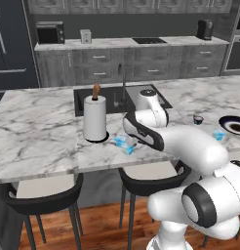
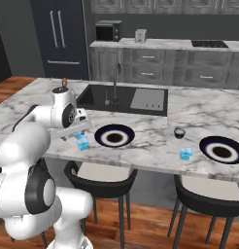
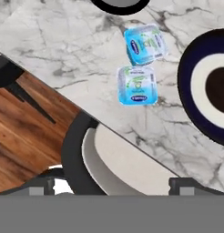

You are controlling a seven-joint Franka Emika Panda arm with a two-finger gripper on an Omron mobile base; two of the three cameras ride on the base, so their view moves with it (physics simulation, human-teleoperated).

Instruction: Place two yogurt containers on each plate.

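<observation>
I see two yogurts (image 3: 136,85) (image 3: 145,44) lying side by side on the counter (image 2: 155,146), just beside the near plate (image 3: 209,86), none on it. A third yogurt (image 2: 186,153) sits near the far plate (image 2: 221,150). The gripper (image 2: 76,127) hovers above the pair; I cannot tell its opening.

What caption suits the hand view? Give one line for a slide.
Hand camera looking down on two yogurt containers lying side by side on the marble counter, beside a plate and above a stool.
</observation>
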